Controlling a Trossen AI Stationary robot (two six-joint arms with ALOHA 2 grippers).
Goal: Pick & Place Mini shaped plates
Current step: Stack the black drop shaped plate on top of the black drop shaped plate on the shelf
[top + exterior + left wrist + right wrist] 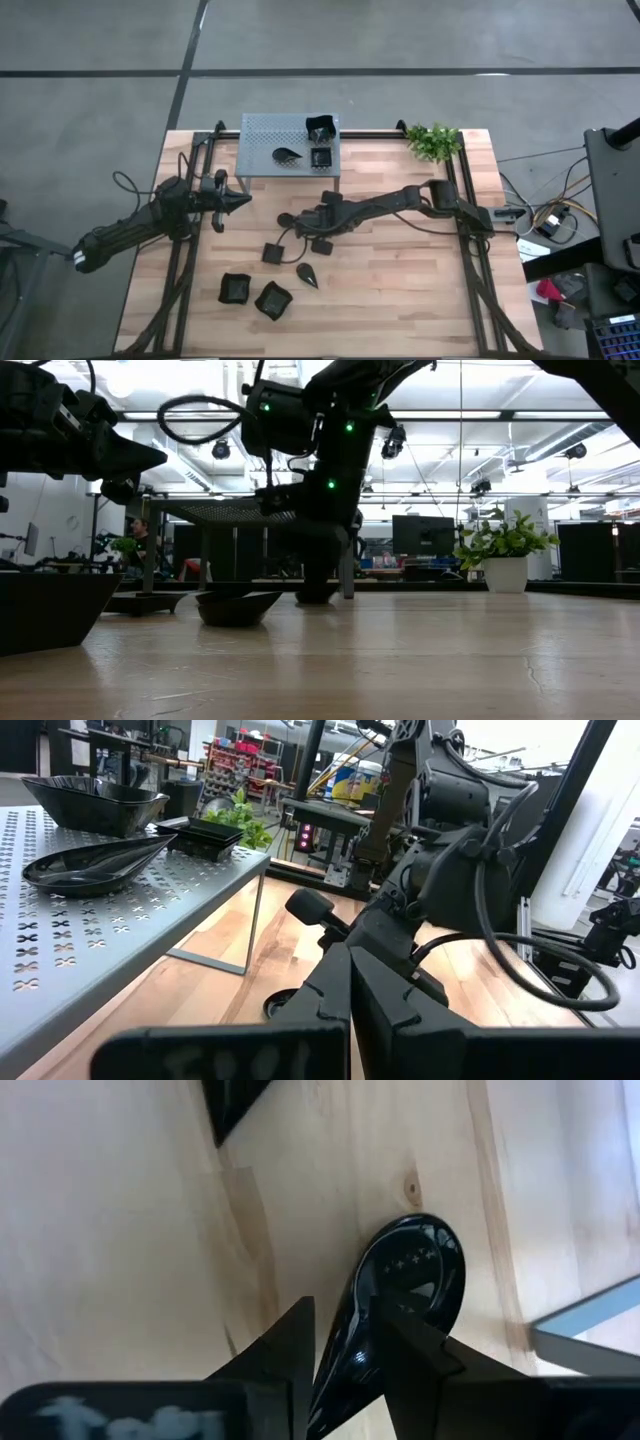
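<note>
While the left gripper hangs clenched and empty beside the grey shelf, we see three black plates on that shelf. Only the right wrist view shows the right gripper's fingers closing on a teardrop plate over the bench.

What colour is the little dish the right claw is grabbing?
Shiny black. The teardrop dish between the right claw's fingers shows best in the right wrist view.

Bright overhead lights, backlit silhouettes
</note>
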